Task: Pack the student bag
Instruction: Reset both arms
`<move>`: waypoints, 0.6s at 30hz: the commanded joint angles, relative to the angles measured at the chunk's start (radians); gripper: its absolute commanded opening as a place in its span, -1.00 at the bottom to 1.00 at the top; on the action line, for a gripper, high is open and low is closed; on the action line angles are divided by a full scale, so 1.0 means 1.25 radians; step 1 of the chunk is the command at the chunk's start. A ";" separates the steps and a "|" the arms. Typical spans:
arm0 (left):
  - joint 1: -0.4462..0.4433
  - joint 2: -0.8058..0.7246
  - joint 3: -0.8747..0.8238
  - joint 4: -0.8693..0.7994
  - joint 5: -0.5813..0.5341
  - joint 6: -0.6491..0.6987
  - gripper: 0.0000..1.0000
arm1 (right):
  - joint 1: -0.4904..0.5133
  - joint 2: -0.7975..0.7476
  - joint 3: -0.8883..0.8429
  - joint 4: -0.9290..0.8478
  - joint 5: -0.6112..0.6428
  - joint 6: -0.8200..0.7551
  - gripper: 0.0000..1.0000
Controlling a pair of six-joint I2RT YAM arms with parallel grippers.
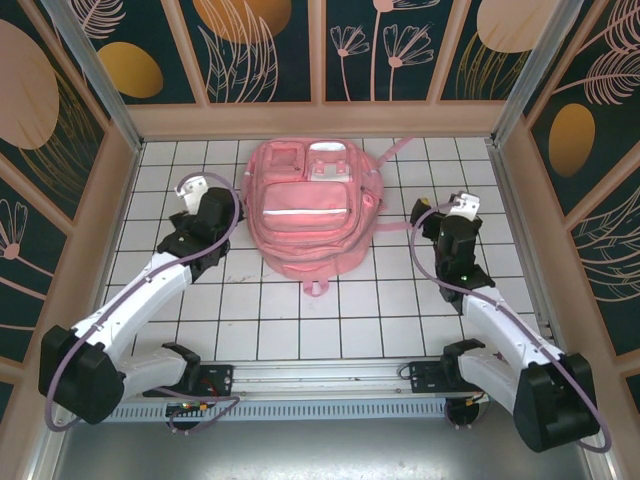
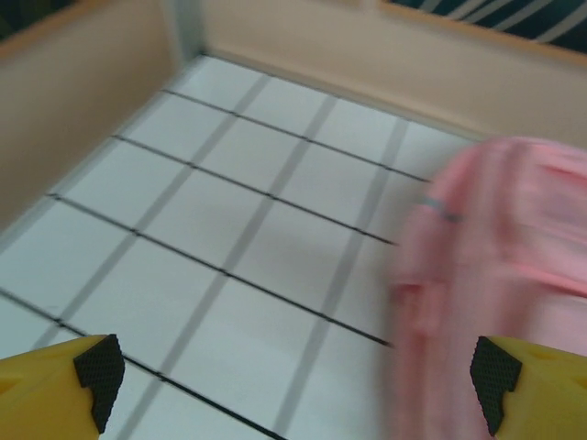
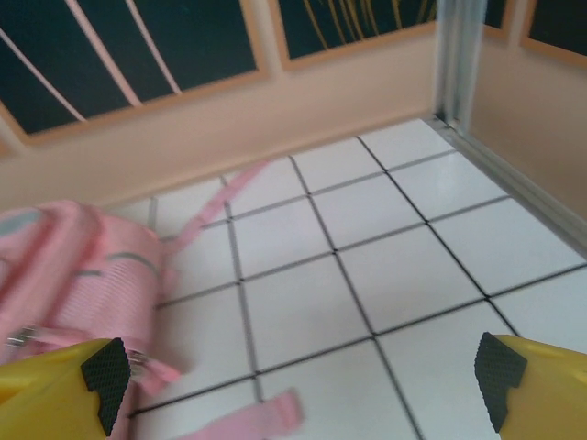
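The pink student bag (image 1: 306, 205) lies flat in the middle of the tiled table, front pockets up, with a pale stripe across it and a white patch near its far end. My left gripper (image 1: 193, 187) hovers just left of the bag, open, with nothing between its fingers. In the left wrist view the bag (image 2: 500, 266) is a blurred shape at the right, and the left gripper (image 2: 298, 378) stands wide over bare tiles. My right gripper (image 1: 462, 205) is open to the right of the bag. The right wrist view has the bag (image 3: 69, 275) at the left and my right gripper (image 3: 303, 371) empty.
Wooden walls (image 1: 320, 118) with patterned panels close in the table on three sides. A pink strap (image 3: 220, 197) trails from the bag toward the back wall, and another strap end (image 3: 252, 423) lies on the tiles near the right gripper. A small loop (image 1: 316, 288) sticks out at the bag's near edge.
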 commanded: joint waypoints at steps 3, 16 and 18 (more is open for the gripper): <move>0.118 -0.018 -0.169 0.312 -0.088 0.118 0.97 | -0.064 0.079 -0.089 0.223 0.074 -0.039 0.97; 0.234 0.219 -0.369 0.924 0.111 0.352 0.98 | -0.149 0.408 -0.123 0.626 -0.075 -0.153 0.97; 0.238 0.221 -0.398 1.015 0.160 0.410 0.98 | -0.165 0.402 -0.132 0.630 -0.121 -0.146 0.98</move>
